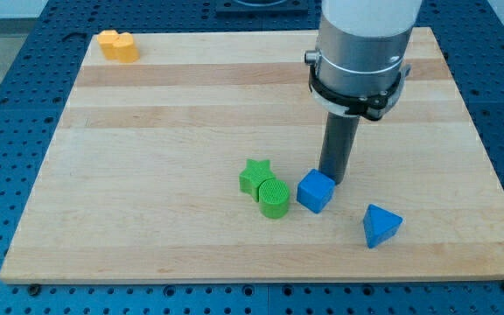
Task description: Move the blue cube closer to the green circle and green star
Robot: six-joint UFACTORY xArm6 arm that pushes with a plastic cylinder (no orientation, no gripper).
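Now, at the board's lower middle:
Tip (333,180): bare rod end with nothing to open or close, pressing against the blue cube's (315,191) upper-right edge, seemingly to drive it leftward.
Blue cube: sitting just beside the green circle (273,198), narrow gap remaining.
Green star (255,175): touching the circle, above-left of it.
Blue triangle (381,225): lying apart, toward the view's right.
Yellow block (117,45): resting far off, top-left corner.
Progress: looking nearly finished.

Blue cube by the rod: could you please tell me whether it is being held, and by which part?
Nothing is held. My tip stands just behind the blue cube, at its upper right edge; actual contact cannot be told.
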